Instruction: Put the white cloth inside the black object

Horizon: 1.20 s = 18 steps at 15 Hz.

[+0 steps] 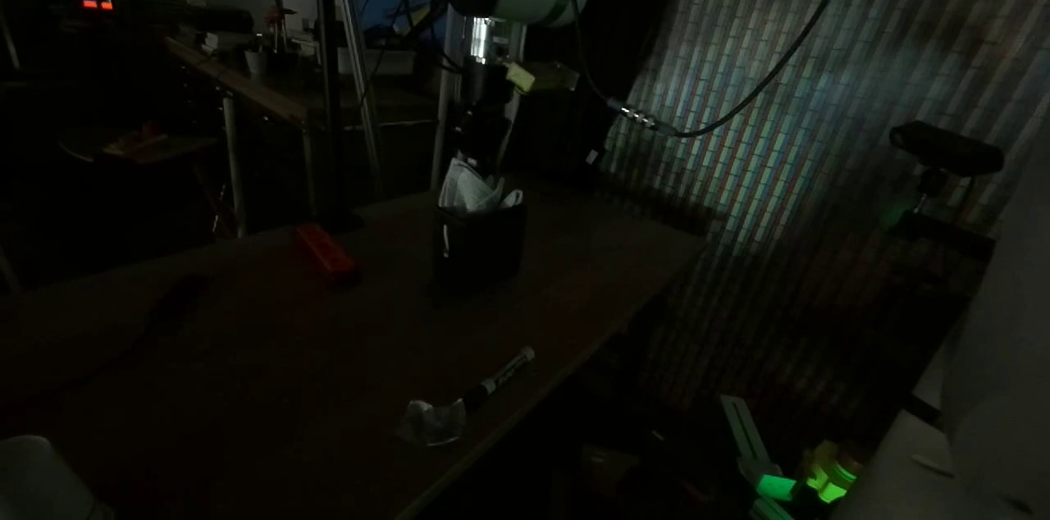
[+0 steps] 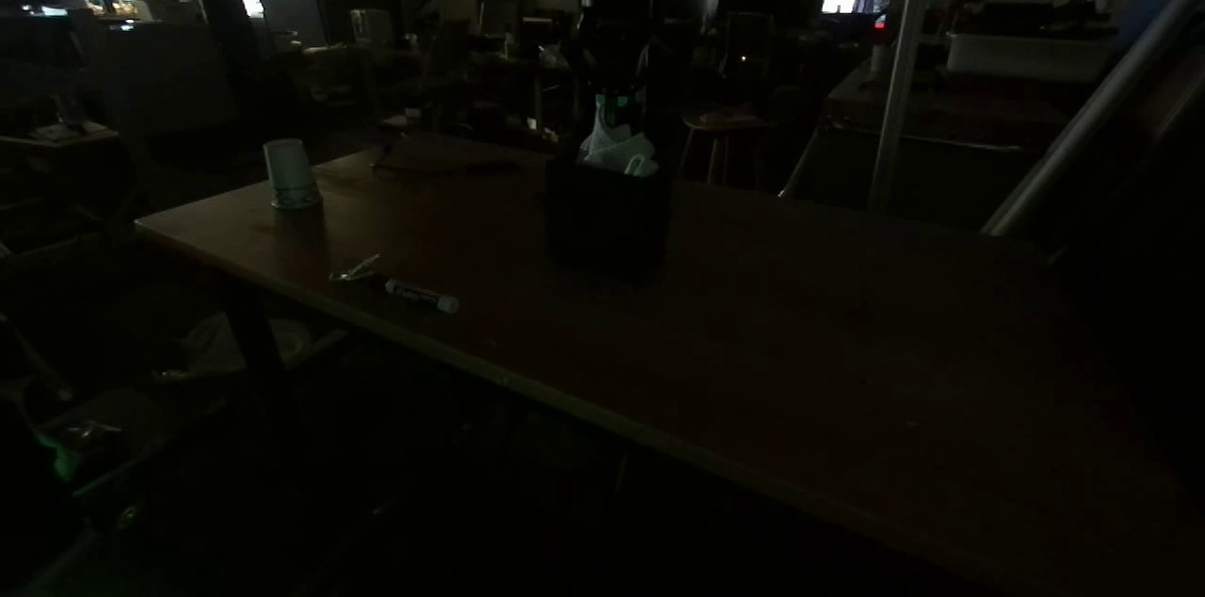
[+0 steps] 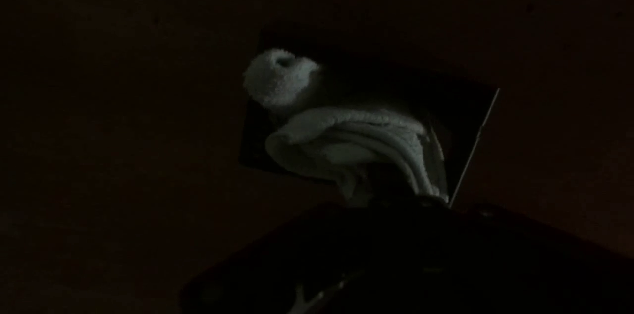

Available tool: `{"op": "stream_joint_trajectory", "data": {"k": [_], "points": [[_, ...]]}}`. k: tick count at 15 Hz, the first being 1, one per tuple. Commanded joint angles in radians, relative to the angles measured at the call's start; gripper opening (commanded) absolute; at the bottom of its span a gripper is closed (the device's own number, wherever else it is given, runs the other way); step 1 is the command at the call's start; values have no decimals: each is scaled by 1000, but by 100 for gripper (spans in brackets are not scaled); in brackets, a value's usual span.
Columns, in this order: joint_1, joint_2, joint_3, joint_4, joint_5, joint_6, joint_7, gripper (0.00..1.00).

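The gripper (image 3: 392, 187) partly hides the white cloth (image 3: 346, 152).

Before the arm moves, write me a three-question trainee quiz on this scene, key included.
1. True or false: the cloth pokes above the rim of the box.
2. Is the gripper open or shut?
3. Which colour is the long block on the table: A blue, B red, C white?

Key: 1 true; 2 shut; 3 B.

No legible text, blurred lettering (image 1: 508, 371) on marker (image 1: 498, 379)
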Motion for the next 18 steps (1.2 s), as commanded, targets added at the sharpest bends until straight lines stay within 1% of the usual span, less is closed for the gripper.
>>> {"op": "stream_joint_trajectory", "data": {"k": [1, 6, 12, 15, 18], "points": [[2, -51, -9, -78, -7, -21, 8, 0], [-2, -44, -20, -125, -2, -32, 7, 0], [4, -44, -17, -120, 0, -48, 12, 0], [10, -34, -13, -103, -4, -35, 18, 0], [26, -11, -14, -69, -64, -5, 82, 0]]}}
